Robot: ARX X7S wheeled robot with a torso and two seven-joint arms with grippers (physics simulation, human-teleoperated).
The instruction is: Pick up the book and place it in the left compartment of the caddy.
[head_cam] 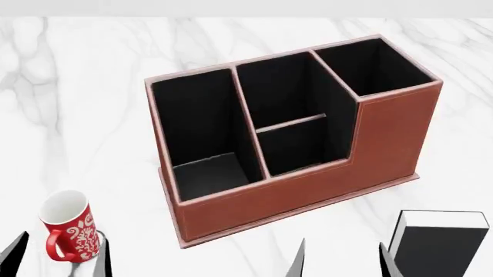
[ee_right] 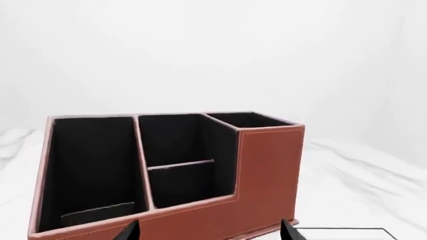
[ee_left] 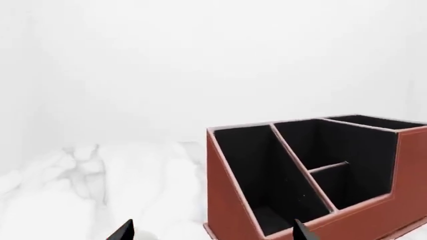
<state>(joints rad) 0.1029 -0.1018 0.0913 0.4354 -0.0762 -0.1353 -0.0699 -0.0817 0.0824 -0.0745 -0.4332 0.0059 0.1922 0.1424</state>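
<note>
The caddy (head_cam: 292, 184) sits mid-table (head_cam: 77, 104), left compartment (head_cam: 204, 173) bare. The book (head_cam: 439, 248) lies near its raised end, beside the open right gripper (head_cam: 343, 259). Only the head view shows the mug (head_cam: 69, 228) by the open left gripper (head_cam: 58, 254).

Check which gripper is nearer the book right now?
Right. The right gripper has its open fingertips just beside the book, near the caddy's front. The left gripper is across the table, straddling the mug.
</note>
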